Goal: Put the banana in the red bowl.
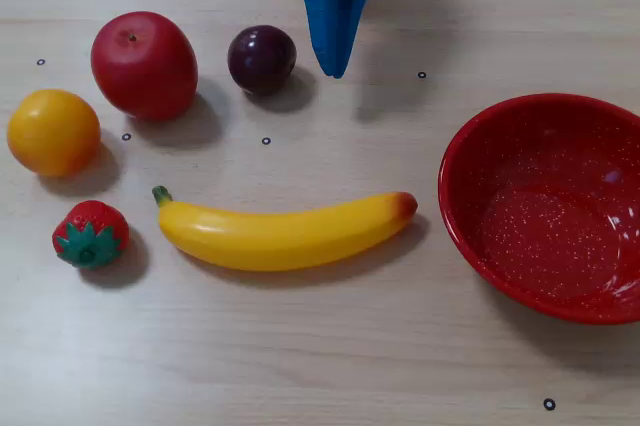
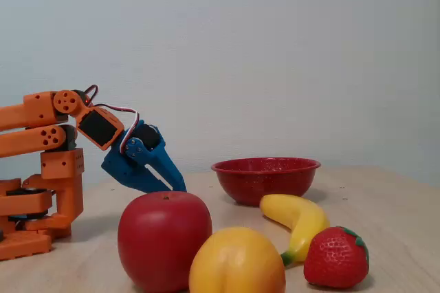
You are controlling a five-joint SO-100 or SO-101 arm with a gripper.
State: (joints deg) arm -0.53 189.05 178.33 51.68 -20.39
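The banana (image 1: 285, 234) lies flat on the wooden table, green stem to the left and reddish end pointing at the red bowl (image 1: 462, 154), which stands empty at the right edge. In the side-on fixed view the banana (image 2: 295, 216) lies in front of the red bowl (image 2: 265, 184). My blue gripper (image 1: 333, 68) comes in from the top edge, well behind the banana and to the right of a dark plum. Its fingers look pressed together with nothing held. Seen side-on, the gripper (image 2: 177, 184) points down at the table, its tip just above it.
A red apple (image 1: 143, 64), a dark plum (image 1: 261, 58), a round orange-yellow fruit (image 1: 53, 131) and a strawberry (image 1: 90, 234) sit left of and behind the banana. The orange arm base (image 2: 41, 190) stands at the left in the side-on view.
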